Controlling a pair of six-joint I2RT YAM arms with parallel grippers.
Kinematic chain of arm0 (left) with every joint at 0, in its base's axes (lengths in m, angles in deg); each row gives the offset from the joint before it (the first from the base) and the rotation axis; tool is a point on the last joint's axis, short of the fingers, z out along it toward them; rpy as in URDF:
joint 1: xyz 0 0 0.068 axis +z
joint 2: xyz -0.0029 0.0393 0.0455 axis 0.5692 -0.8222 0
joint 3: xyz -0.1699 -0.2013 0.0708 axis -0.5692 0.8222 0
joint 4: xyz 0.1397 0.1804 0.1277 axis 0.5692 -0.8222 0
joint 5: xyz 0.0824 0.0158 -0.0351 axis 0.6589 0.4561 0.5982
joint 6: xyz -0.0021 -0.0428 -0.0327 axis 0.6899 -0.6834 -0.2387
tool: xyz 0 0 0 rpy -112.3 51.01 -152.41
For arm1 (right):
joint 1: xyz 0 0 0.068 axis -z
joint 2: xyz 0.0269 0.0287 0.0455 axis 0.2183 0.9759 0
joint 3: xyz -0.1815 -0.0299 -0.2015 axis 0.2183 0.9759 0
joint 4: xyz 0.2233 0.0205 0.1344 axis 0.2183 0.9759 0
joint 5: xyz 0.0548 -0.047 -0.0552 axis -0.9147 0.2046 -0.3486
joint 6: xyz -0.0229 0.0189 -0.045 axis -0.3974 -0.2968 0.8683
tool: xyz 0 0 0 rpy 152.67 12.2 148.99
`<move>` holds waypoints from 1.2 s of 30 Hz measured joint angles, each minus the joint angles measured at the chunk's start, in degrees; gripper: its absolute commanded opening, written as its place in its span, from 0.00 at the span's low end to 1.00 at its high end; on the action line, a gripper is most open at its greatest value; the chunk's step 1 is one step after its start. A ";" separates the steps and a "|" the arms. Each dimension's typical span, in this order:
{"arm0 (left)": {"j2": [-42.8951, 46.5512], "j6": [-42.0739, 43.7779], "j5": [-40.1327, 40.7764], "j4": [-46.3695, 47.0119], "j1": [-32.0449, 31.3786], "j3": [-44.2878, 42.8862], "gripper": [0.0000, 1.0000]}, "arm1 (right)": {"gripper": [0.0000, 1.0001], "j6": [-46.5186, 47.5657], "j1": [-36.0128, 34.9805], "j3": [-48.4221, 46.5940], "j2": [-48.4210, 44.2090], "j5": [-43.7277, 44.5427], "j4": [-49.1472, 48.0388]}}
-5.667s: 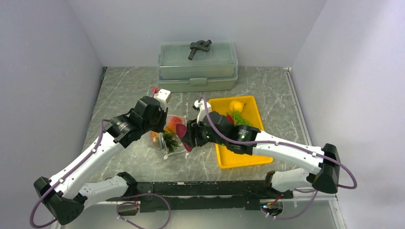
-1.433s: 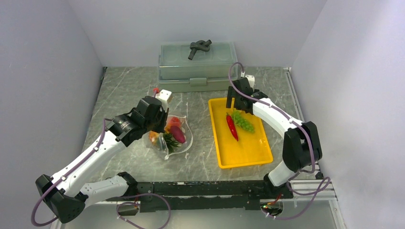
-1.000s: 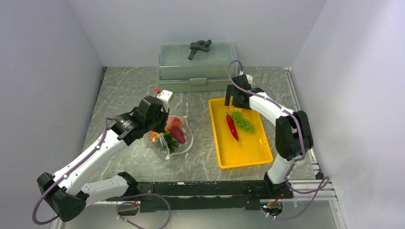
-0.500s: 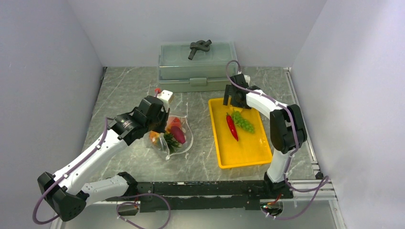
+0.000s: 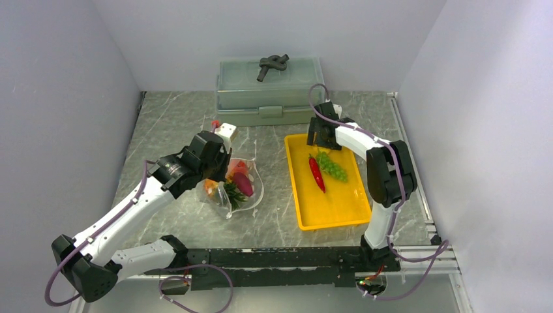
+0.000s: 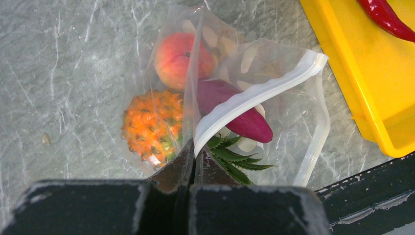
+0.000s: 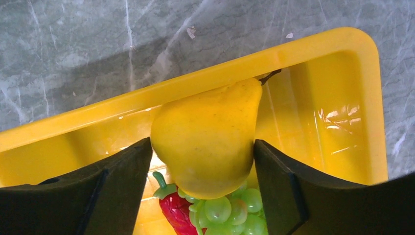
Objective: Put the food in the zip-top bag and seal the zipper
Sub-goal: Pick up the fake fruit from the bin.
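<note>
Three toys inside clear zip-top bag (image 6: pixel 293 98): peach (image 6: pixel 176 58), orange pineapple (image 6: pixel 151 122), purple eggplant (image 6: pixel 235 110). Bag standing on grey table (image 5: pixel 176 124), mouth open, just left of yellow tray (image 5: pixel 332 208). Left gripper (image 6: pixel 193 156) pinched tight on white zipper (image 6: pixel 259 95) near one end. In tray's far corner, right gripper (image 7: pixel 203 152) set wide, one finger against each side of yellow pear (image 7: pixel 205 127), pear down on tray floor. Green grapes (image 5: pixel 332 167) and red chili (image 5: pixel 316 173) just beside pear. Grey-green lidded box (image 5: pixel 270 91) at back of table.

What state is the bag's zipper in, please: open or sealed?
Open: the zipper gapes, its two strips apart, the left gripper pinching one.
</note>
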 measured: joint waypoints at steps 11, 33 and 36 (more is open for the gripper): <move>0.00 0.00 0.02 0.00 0.00 0.00 0.00 | 0.48 -0.15 0.11 -0.07 -0.02 -0.22 0.24; 0.00 -0.02 0.00 0.00 0.00 0.00 0.00 | 0.44 -0.37 -0.68 7.13 -19.04 -2.14 0.22; -0.02 -0.02 0.00 0.00 0.00 0.00 0.00 | 0.43 -0.37 -1.75 8.83 -23.21 -2.78 0.26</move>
